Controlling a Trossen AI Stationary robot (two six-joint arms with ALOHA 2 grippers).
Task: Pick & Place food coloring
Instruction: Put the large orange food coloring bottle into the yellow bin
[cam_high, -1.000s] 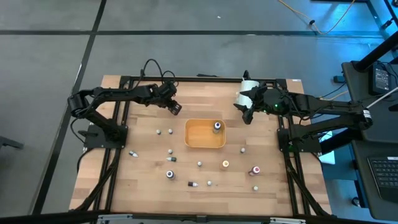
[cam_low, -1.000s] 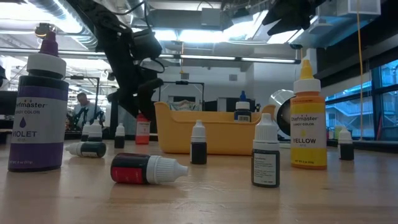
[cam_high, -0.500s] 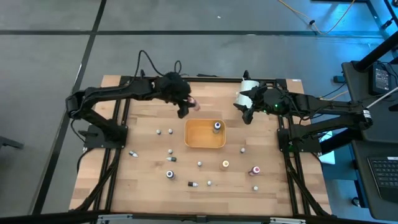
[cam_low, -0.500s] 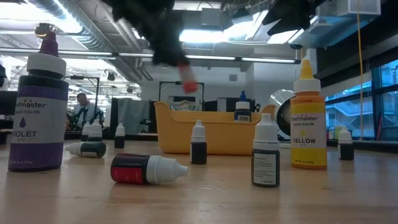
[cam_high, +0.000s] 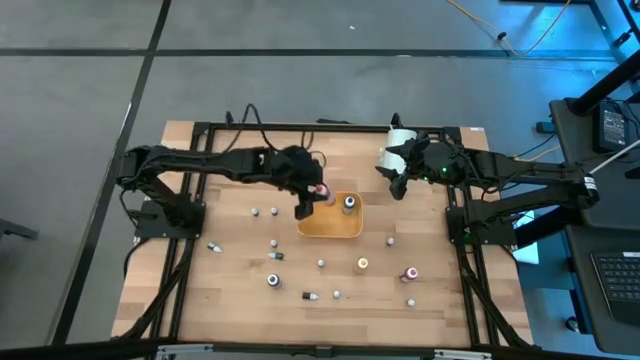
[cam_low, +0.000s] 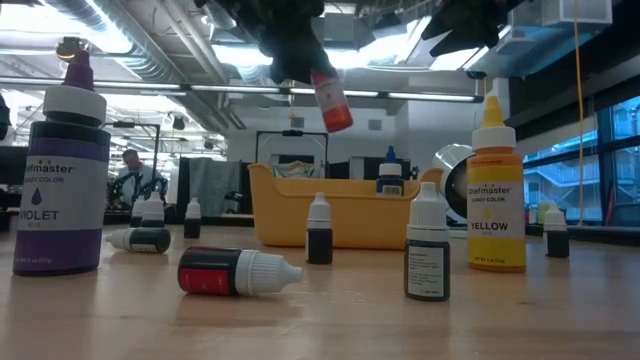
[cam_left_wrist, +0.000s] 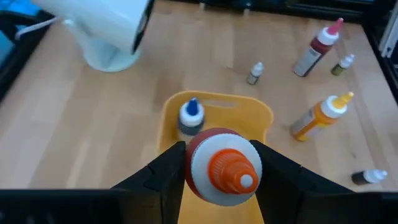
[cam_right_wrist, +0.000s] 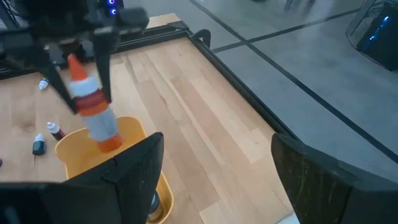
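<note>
Food coloring in one small red-bodied bottle with a white collar and orange tip (cam_high: 322, 193) is seen in the high view held by the left gripper (cam_high: 308, 196) over the far-left corner of the shallow orange plastic tray (cam_high: 330, 228), so the drop point lies straight below; the left arm is plainly the nearer one, while the right gripper (cam_high: 392, 172) waits well apart beside the large white cylinder (cam_high: 398, 146) at the table's far edge. A blue-capped bottle (cam_high: 349, 204) is already standing inside the tray, and other small bottles are scattered over the wooden table (cam_high: 230, 290). In the low view the held bottle (cam_low: 330, 103) is shown hanging well above the tray's wall (cam_low: 300, 215), its long axis tilted, base downward and away from the gripper. In the left wrist view the dark fingers (cam_left_wrist: 163, 171) are seen partly closed, clamped on either side of the bottle's collar, tip toward the camera, with the tray and the blue-capped bottle directly beyond. In the right wrist view the right gripper's own fingers (cam_right_wrist: 140, 163) are partly open with nothing between them, and the held bottle (cam_right_wrist: 93, 106) appears farther off, slanted above the tray. Release over the tray is judged to be the coming move.
</note>
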